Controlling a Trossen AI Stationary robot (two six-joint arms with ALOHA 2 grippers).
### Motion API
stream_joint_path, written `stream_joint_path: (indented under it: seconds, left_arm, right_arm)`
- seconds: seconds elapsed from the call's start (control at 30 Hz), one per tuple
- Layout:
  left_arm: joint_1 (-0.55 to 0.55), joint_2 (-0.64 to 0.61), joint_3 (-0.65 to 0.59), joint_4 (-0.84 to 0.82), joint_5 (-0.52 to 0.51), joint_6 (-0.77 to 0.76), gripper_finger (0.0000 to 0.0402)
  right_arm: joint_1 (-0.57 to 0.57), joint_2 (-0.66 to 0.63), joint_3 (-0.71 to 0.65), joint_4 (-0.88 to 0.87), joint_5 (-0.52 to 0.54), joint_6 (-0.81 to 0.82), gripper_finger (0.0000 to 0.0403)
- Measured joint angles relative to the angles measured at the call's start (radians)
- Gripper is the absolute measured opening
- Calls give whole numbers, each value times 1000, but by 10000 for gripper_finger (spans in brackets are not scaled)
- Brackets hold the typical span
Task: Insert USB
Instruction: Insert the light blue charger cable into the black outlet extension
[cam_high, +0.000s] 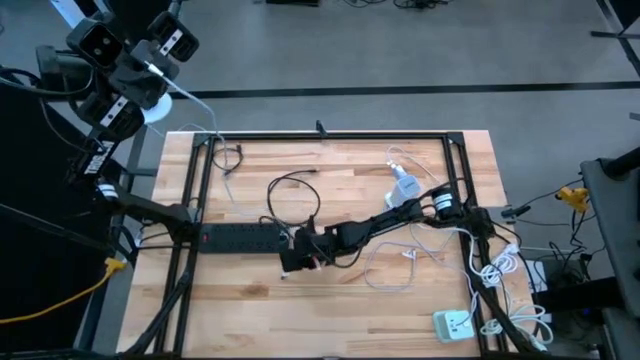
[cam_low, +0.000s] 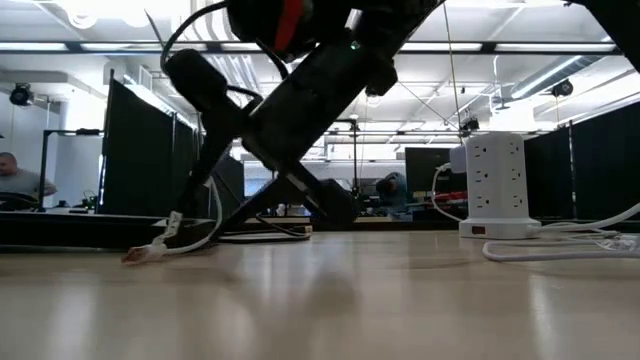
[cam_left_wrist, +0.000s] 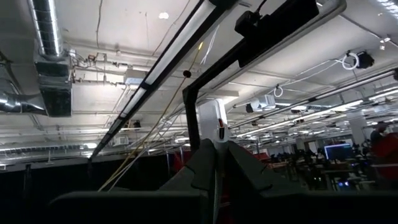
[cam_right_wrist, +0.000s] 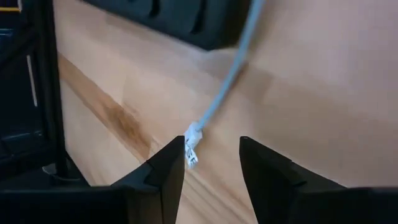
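A white USB connector (cam_right_wrist: 191, 148) on the end of a pale cable (cam_right_wrist: 227, 81) lies on the wooden table beside the black power strip (cam_high: 238, 236). My right gripper (cam_right_wrist: 211, 163) hovers over it, open, with the connector just inside one fingertip; whether that finger touches it cannot be told. The same cable end shows in the low view (cam_low: 150, 252). My left gripper (cam_left_wrist: 215, 155) is raised beyond the table's far left corner (cam_high: 150, 72), shut on the other end of the same cable (cam_high: 190, 98), which runs down to the table. My left gripper pinches the white cable between its two shut fingers (cam_left_wrist: 199, 163). A white block-shaped end (cam_left_wrist: 212, 121) stands out beyond the fingertips. The cable is lifted clear here and trails slack down to the table's far left corner (cam_high: 215, 132).
A black cable loop (cam_high: 290, 195) lies behind the power strip. A white charger (cam_high: 403, 190) and loose white cable (cam_high: 390, 272) lie mid-right. A white socket tower (cam_low: 495, 185) stands near the front right corner (cam_high: 455, 323). A black frame (cam_high: 330, 137) rims the table.
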Motion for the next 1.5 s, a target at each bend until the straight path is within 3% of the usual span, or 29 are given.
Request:
stream_joint_path:
  seconds: [0.17,0.27,0.5,0.77,1.07,1.23,1.5]
  left_arm:
    - [0,-13,0,-28,44,-11,12]
    - [0,-17,0,-31,45,-6,12]
    - [41,31,1,-31,7,27,12]
    - [97,225,44,-16,6,-10,12]
    - [138,585,381,-21,-10,-92,12]
    - [192,670,322,178,-147,-210,12]
    - [278,786,326,159,-100,-182,12]
  right_arm:
    - [12,34,45,-2,16,-40,141]
    - [7,31,50,-24,80,-51,141]
    - [1,-78,52,-150,182,-148,124]
    - [-4,-269,52,-389,307,-301,109]
    - [-46,-494,51,-730,441,-542,115]
    - [-100,-592,51,-791,480,-719,113]
    - [-171,-632,37,-848,479,-1001,97]
